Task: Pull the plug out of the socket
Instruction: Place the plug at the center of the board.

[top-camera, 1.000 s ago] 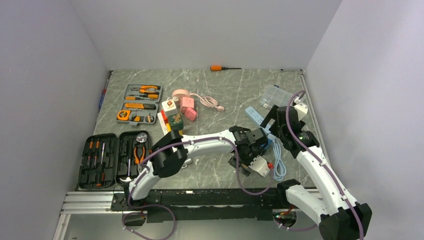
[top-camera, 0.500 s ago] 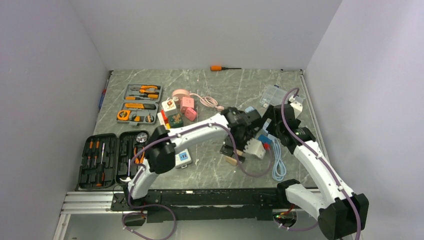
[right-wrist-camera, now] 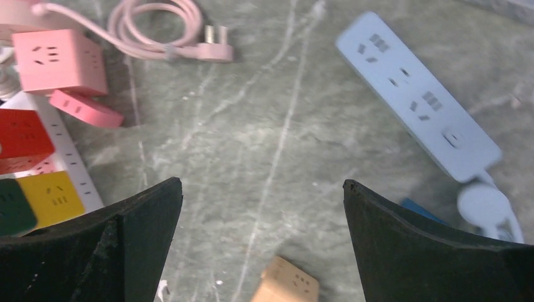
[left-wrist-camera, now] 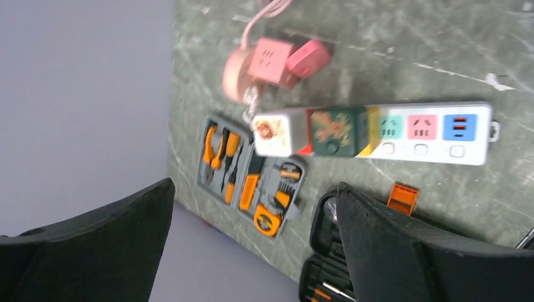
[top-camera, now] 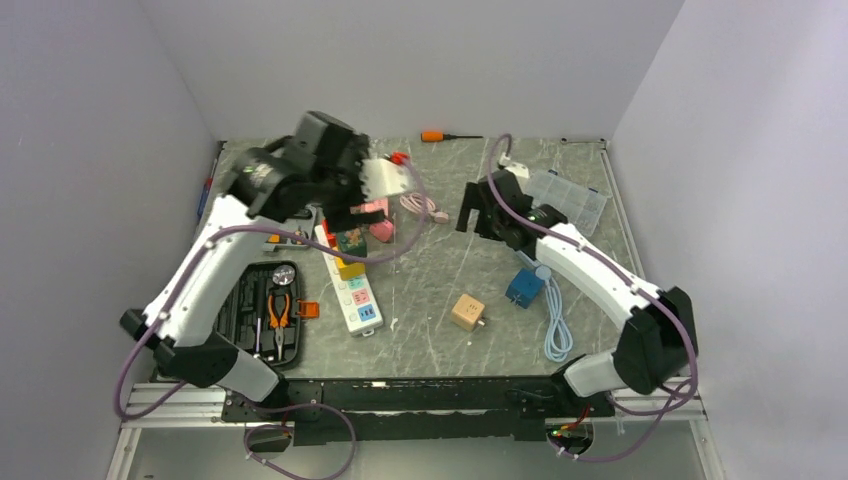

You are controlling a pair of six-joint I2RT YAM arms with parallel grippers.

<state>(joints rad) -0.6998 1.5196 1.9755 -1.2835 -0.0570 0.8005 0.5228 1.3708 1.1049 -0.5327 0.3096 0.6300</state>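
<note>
Overhead, the left gripper [top-camera: 340,205] hangs wide open and empty above the far end of the socket [top-camera: 356,297]. The socket lies left of centre on the table [top-camera: 430,345], with coloured cubes [top-camera: 350,243] plugged in along its far half. A tan plug [top-camera: 467,311] lies loose to the right, well apart from the socket. The right gripper [top-camera: 478,214] is over the back middle, also spread wide and holding nothing

From the left wrist, the jaws stand far apart with nothing between them. Beyond them the socket shows cubes seated at one end and three free outlets at the other

From the right wrist, the jaws frame bare table. The tan plug sits at the bottom edge, the socket's plugged end at the left edge, and a blue strip [right-wrist-camera: 419,94] upper right
</note>
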